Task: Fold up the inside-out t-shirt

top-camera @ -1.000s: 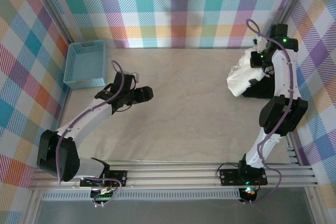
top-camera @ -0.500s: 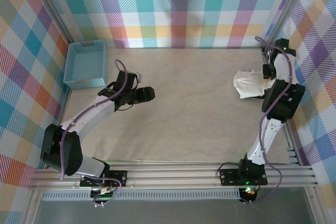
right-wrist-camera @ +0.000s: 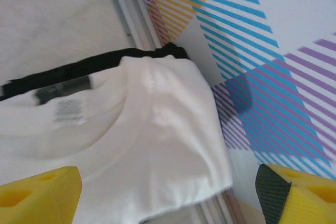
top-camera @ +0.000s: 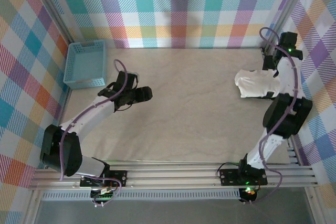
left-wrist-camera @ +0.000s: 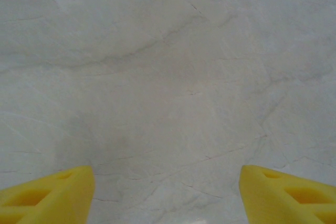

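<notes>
no legible text, grey printed tag (right-wrist-camera: 67, 111) inside the neck of the inside-out t-shirt (right-wrist-camera: 157, 145), too blurred to read

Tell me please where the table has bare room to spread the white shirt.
The widest bare patch is the middle of the table, between the left gripper and the t-shirt. Crowded: the right edge, with the t-shirt and right gripper, and the far left, with the basket.

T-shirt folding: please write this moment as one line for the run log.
t-shirt: folded, far right of table | left gripper: open over bare table | right gripper: open over t-shirt
</notes>
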